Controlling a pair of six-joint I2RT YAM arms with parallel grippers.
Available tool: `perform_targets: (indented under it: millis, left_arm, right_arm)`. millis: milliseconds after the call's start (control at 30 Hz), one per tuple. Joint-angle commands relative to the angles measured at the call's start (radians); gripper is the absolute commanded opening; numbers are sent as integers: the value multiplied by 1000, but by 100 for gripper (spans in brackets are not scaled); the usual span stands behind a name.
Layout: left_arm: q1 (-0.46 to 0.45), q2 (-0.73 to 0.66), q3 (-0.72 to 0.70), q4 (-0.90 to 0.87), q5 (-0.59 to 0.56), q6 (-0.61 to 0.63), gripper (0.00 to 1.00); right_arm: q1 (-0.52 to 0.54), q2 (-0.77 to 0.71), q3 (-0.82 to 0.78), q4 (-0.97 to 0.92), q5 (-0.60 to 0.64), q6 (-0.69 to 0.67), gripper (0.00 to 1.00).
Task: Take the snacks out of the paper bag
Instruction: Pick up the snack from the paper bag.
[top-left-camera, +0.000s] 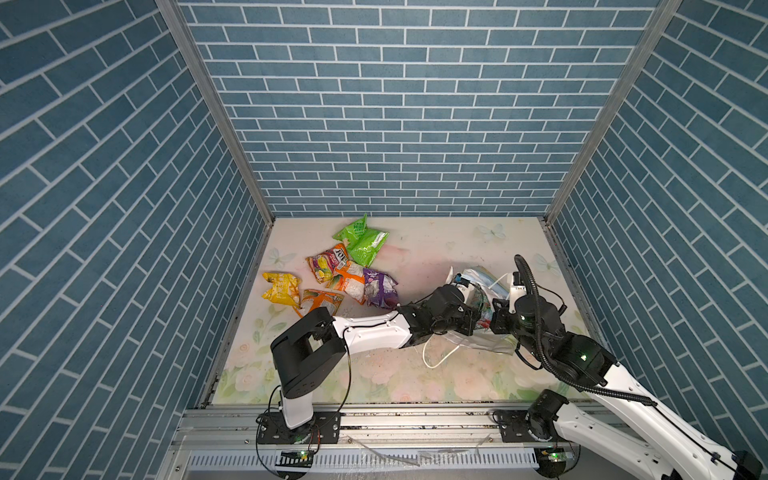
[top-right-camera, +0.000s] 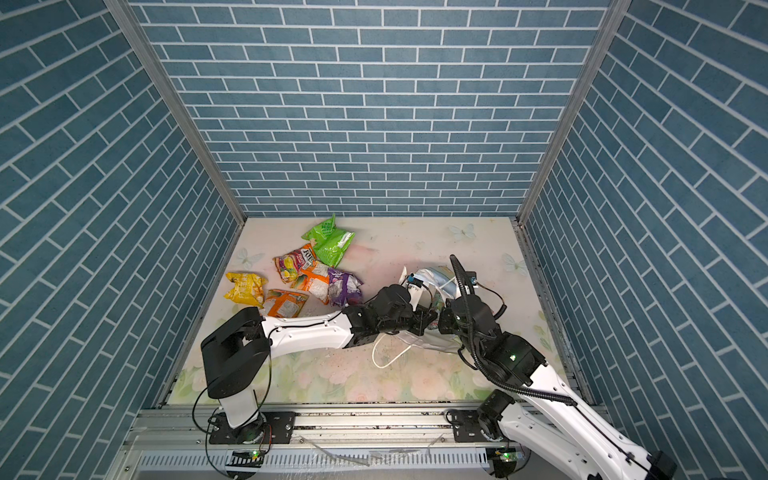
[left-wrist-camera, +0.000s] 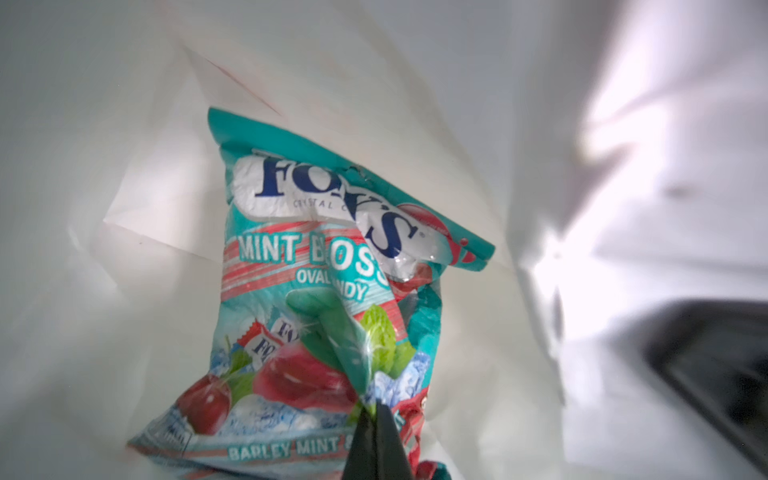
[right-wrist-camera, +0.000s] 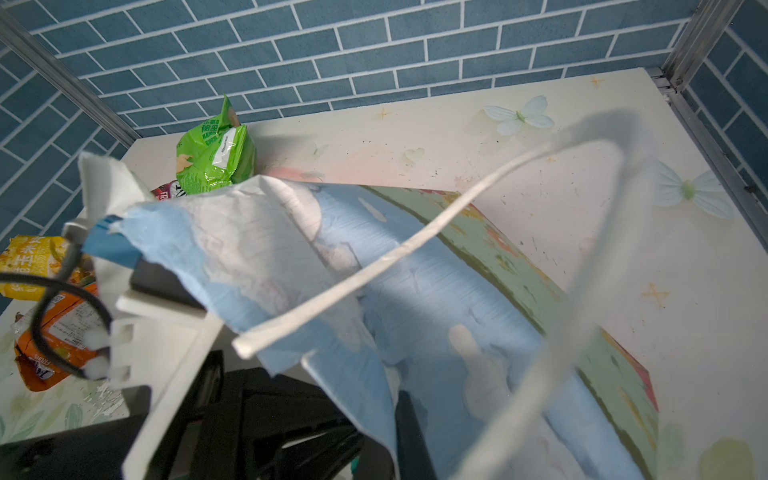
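**Table** (top-left-camera: 415, 374): floral print, walled on three sides by blue brick pattern.

**Paper bag** (top-left-camera: 482, 277): on the right half of the table, between the two arms. Lies crumpled on its side and partly lifted, long axis roughly across the table, mouth toward the left arm, green-printed bottom end toward the right side. Outer sky print clearest in the right wrist view (right-wrist-camera: 374, 257); white inside shown only in the left wrist view.

**Cord handle** (top-left-camera: 434, 357): loose on the table in front of the bag. A second one arches close before the right wrist camera.

**Snacks** already out: clustered at the left rear in both top views, well apart from the bag.
- Green packet (top-left-camera: 362, 243): nearest the back wall, touching the orange-red packet (top-left-camera: 328, 266).
- Orange-and-white packet (top-left-camera: 347, 284): between the orange-red packet and the purple packet (top-left-camera: 379, 291).
- Yellow packet (top-left-camera: 281, 289): leftmost, just beside a second orange packet (top-left-camera: 322, 301).

**Teal packet** (left-wrist-camera: 316, 291): inside the bag, clearly visible only in the left wrist view. Long axis along the bag's depth, logo end pointing away from the gripper.

**Left gripper** (left-wrist-camera: 374, 415): deep in the bag's mouth, tips hidden in both top views. Pinched together on a fold near the teal packet's lower end.

**Right gripper** (right-wrist-camera: 399, 411): closed on the bag's rim paper. One dark finger visible, the other behind the paper.
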Motion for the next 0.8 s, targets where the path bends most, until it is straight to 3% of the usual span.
perform_targets:
  millis: [0, 767]
  left_arm:
    - [31, -63, -12, 40, -25, 12, 0]
    - [50, -172, -53, 39, 11, 6, 0]
  right_arm:
    - [-3, 10, 17, -84, 65, 5, 0]
    - [-4, 2, 34, -119, 111, 33, 0]
